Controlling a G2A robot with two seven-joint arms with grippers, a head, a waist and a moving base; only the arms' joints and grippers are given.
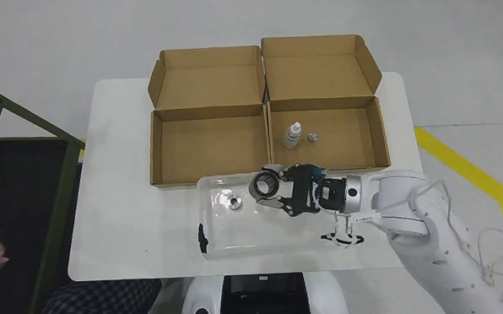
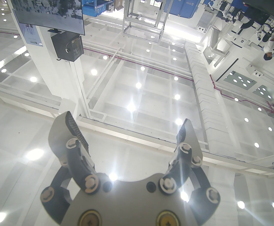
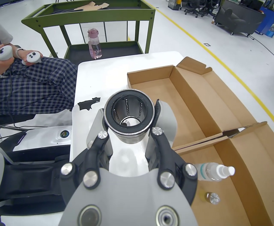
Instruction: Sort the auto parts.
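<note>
Here, right tool [image 3: 130, 113] gripping bearing [image 3: 129, 135]

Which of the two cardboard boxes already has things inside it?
The box on the robot's right: it alone holds a small white bottle and a little metal part.

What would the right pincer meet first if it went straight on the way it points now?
Probably nothing on the table: it points nearly level, over the clear plastic tray towards the green cart. Depth is unclear.
</note>
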